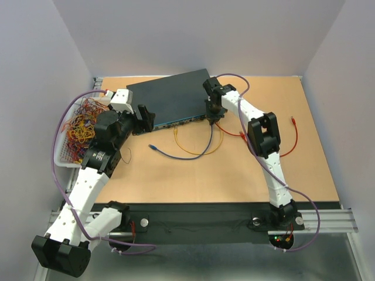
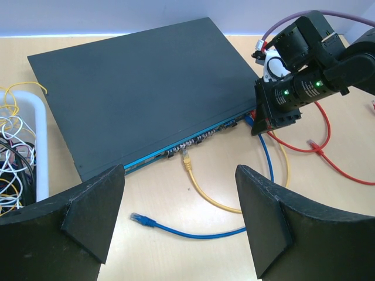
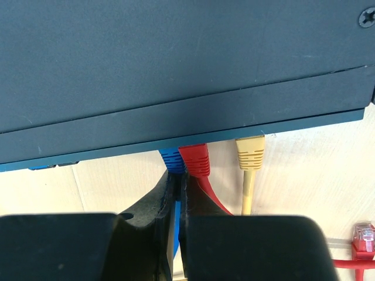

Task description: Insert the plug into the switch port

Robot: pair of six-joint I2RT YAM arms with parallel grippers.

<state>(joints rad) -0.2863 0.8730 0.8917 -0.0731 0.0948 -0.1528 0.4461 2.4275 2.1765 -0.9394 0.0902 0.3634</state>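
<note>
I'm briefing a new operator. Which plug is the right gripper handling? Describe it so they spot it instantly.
Find the large dark switch, then the right end of its socket face, where three plugs sit together. The right gripper pinches the blue plug by its tail: it is leftmost in the right wrist view, against the red plug, with the yellow plug apart.

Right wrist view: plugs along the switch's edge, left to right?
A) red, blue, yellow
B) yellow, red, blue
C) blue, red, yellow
C: the blue plug is leftmost, the red plug right beside it, and the yellow plug rightmost, all at the front edge of the switch.
</note>
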